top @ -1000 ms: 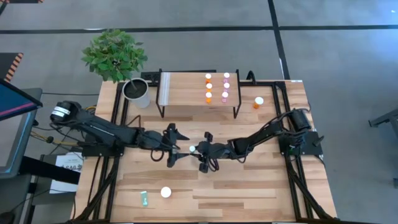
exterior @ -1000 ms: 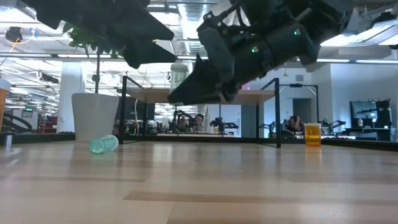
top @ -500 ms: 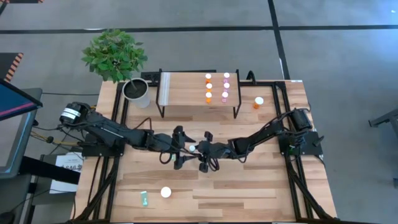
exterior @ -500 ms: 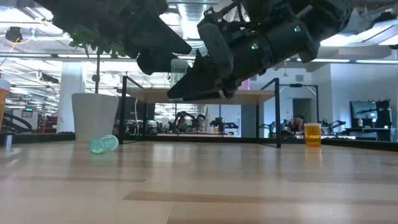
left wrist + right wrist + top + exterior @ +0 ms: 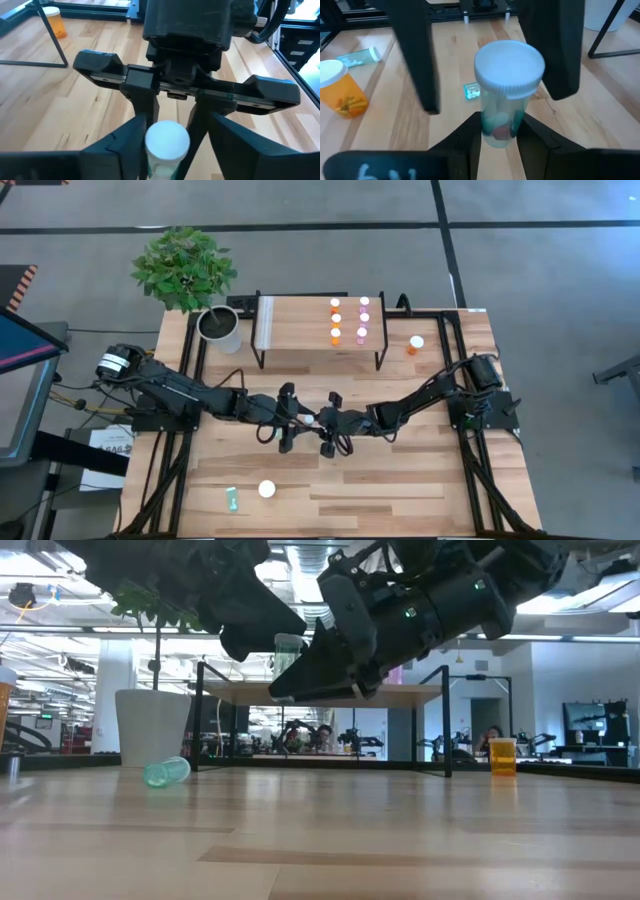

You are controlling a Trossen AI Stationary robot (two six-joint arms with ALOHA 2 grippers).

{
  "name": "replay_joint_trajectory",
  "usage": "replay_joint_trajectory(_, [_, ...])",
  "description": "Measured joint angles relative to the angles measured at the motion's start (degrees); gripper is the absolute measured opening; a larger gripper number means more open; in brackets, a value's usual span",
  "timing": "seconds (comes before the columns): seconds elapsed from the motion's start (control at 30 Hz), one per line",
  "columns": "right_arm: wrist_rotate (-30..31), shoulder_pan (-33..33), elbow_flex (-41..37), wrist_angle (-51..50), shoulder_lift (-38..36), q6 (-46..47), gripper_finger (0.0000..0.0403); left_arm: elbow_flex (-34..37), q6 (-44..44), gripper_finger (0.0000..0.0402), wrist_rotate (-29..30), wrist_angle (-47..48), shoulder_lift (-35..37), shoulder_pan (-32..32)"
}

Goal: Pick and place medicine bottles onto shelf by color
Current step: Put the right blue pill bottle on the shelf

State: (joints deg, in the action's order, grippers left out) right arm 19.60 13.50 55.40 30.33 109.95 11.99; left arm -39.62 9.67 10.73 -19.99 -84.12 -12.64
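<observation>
A teal medicine bottle (image 5: pixel 501 107) with a white cap (image 5: pixel 167 139) hangs upright above the table's middle, my right gripper (image 5: pixel 320 423) shut on it. My left gripper (image 5: pixel 288 420) faces it from the table's left and is open, one finger (image 5: pixel 415 55) on each side of the cap. The shelf (image 5: pixel 300 325) stands at the far edge with several orange and pink bottles (image 5: pixel 349 320) on its right half. One orange bottle (image 5: pixel 415 343) stands on the table right of the shelf. My right gripper pinches the bottle's lower body (image 5: pixel 500 131) between its two fingers, reaching in from the table's right and slanting a little down. The bottle stands upright in the hold, cap up, lifted clear of the table. Whether my left gripper's fingers touch the cap I cannot tell.
A white plant pot (image 5: pixel 220 328) stands left of the shelf. A teal bottle (image 5: pixel 232 500) lies near the front edge beside an upright orange one (image 5: pixel 267 489). Another teal bottle (image 5: pixel 165 772) lies on the table beneath my left arm.
My left gripper has moved toward the table's right, up to the bottle held by my right gripper, so that its fingers now stand beside the cap. My right gripper and the bottle have kept still.
</observation>
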Motion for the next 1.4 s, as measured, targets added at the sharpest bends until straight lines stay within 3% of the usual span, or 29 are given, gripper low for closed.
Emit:
replay_joint_trajectory(0.33, [-0.1,0.0,0.1,0.1,-0.1,0.0,0.0129,0.0,0.0,0.0122,-0.8,0.7,0.8,0.0])
replay_joint_trajectory(0.53, [-0.1,0.0,0.1,-0.4,-0.1,0.0,0.0137,0.0,0.0,0.0100,-0.9,1.8,1.3,0.0])
replay_joint_trajectory(0.93, [-0.2,0.0,0.0,-5.9,-0.1,0.1,0.0256,0.1,-0.7,0.0108,0.7,3.1,5.1,3.4])
replay_joint_trajectory(1.13, [-0.1,-0.2,-0.1,-11.9,-1.2,1.5,0.0269,0.1,-6.8,0.0109,8.4,4.4,11.8,8.6])
replay_joint_trajectory(1.4, [0.0,-0.5,0.0,-12.0,-1.5,1.7,0.0270,-10.9,-13.8,0.0109,7.3,19.0,15.1,22.5])
